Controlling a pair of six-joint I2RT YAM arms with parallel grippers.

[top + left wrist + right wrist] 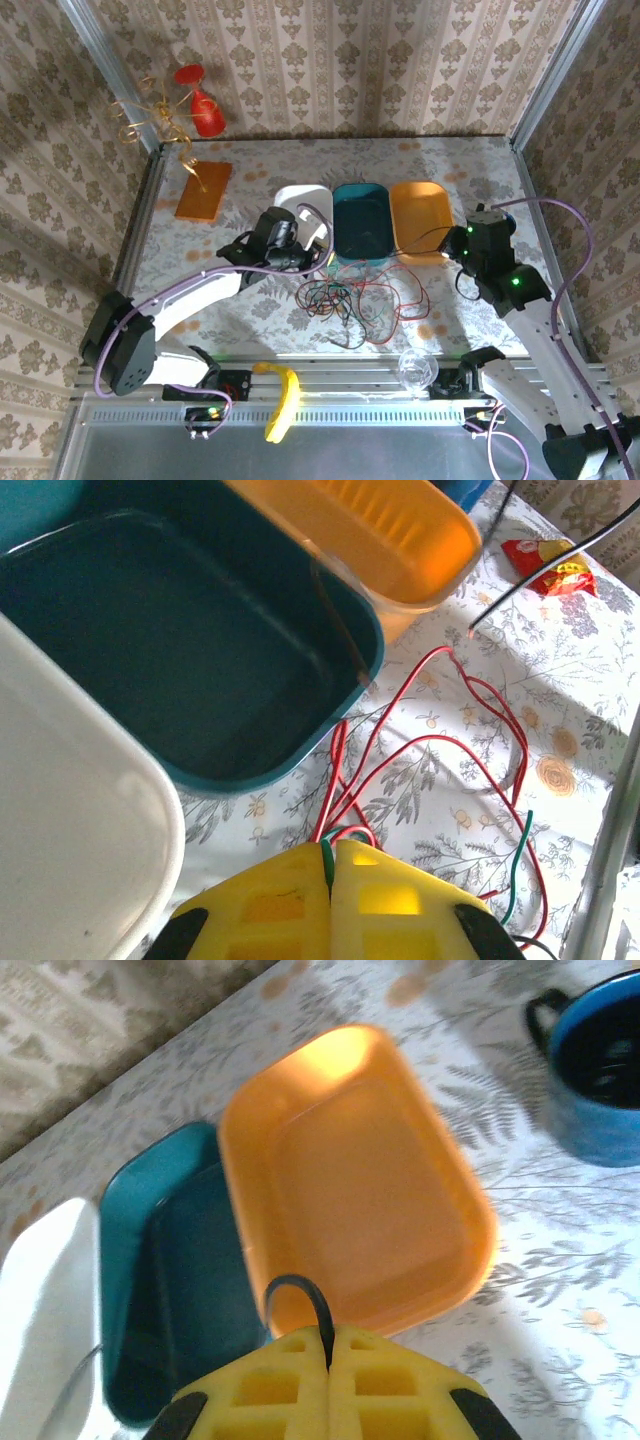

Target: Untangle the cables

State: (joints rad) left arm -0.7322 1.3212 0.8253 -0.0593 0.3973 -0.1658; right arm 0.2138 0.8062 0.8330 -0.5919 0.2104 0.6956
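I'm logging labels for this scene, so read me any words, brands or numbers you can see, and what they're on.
None can be read.
The red packet near the orange tray carries yellow print, too blurred to make out.

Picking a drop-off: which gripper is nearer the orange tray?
Right. The right gripper, holding a black cable, hovers at the orange tray's near edge; the left gripper, holding a green cable, is by the white tray.
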